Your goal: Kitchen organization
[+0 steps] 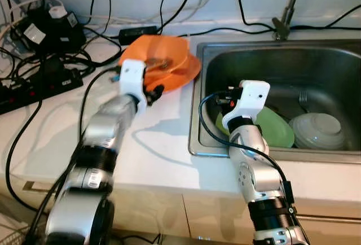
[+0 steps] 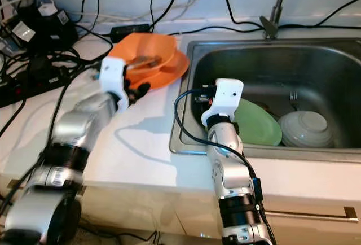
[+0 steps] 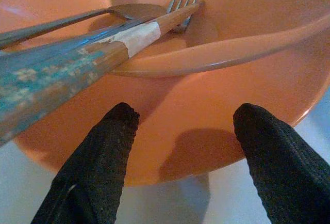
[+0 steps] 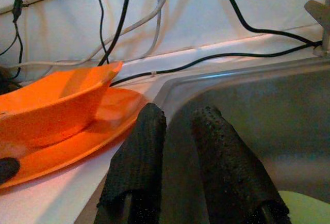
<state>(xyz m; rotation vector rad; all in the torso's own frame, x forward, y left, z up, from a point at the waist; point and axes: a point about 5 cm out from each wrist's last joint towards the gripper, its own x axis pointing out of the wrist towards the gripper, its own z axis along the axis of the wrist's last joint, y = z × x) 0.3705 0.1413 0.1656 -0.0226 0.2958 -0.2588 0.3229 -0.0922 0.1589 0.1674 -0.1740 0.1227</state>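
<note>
Hovering right at the plate (image 3: 170, 131), the left claw (image 1: 153, 93) is sitting wide open with nothing in it, fingers (image 3: 98, 157) spread just short of the rim. The orange bowl (image 1: 163, 53) is resting on that plate on the counter (image 1: 163, 154) beside the sink (image 1: 338, 58), cutlery (image 3: 129, 33) lying inside. The right claw (image 4: 178, 141) is hanging over the sink edge, nearly closed and empty. Best bet, I'd guess: slide one finger under the rim, pinch gently, keep it level so the cutlery isn't sliding out.

arms (image 1: 101, 138): silver, black-banded | wrist housings (image 1: 252, 95): white | fingers (image 3: 103, 157): black, seemingly textured | cables: black
</note>
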